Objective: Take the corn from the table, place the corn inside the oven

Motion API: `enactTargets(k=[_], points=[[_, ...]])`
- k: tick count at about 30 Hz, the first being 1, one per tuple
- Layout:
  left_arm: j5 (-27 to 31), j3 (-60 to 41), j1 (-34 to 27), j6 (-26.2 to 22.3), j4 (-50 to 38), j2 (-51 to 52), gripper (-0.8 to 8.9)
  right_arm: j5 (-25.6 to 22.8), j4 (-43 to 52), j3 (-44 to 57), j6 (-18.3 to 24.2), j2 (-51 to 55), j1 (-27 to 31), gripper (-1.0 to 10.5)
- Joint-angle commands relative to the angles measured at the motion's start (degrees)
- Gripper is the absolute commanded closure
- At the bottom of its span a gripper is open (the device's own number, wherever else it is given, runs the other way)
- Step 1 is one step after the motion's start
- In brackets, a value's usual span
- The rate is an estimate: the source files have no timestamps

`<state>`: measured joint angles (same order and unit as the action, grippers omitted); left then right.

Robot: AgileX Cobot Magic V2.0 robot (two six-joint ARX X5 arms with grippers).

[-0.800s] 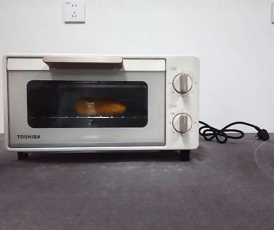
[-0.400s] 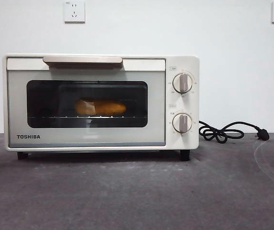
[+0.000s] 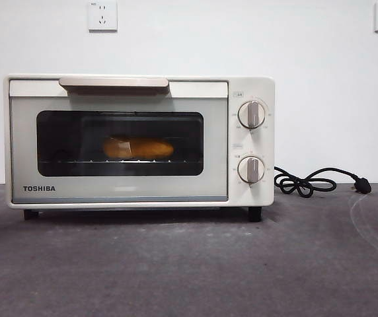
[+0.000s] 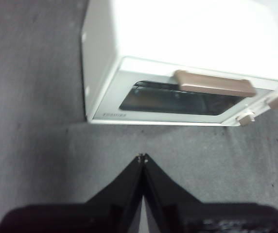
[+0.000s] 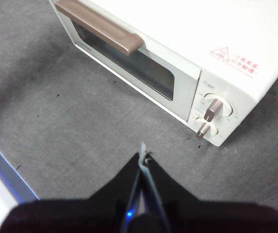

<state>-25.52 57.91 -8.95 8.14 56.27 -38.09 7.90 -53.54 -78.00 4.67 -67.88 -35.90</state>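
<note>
Both tools are pressed closed on nothing: my left tool [image 4: 142, 158] and my right tool [image 5: 143, 158] hang above the bare counter [image 3: 189, 264] on the near side of the oven [image 3: 250, 191], well clear of it. The corn [image 3: 138, 148] lies on the wire rack [image 3: 76, 160] behind the dark glass door [image 3: 119, 143], which is closed. I judge the task done; what remains is keeping both arms clear of the beige handle [image 3: 113, 82], touching nothing.
</note>
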Motion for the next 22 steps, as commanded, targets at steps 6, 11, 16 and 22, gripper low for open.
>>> enactTargets(k=[6, 11, 16, 22], points=[[12.0, -0.8, 11.7, -1.2, -21.0, 7.0, 8.18, 0.0, 0.5, 0.1, -0.6, -0.2, 0.0, 9.5], [12.1, -7.1, 14.9, -2.1, -38.0, 11.7, 8.18, 0.0, 0.5, 0.1, -0.6, -0.2, 0.0, 9.5], [12.1, -18.8, 15.0, -7.4, -49.2, 16.8, 8.18, 0.0, 0.5, 0.1, -0.6, -0.2, 0.0, 9.5], [12.3, -35.4, 14.9, -8.9, -57.1, 24.7, 8.18, 0.0, 0.5, 0.1, -0.6, -0.2, 0.0, 9.5]])
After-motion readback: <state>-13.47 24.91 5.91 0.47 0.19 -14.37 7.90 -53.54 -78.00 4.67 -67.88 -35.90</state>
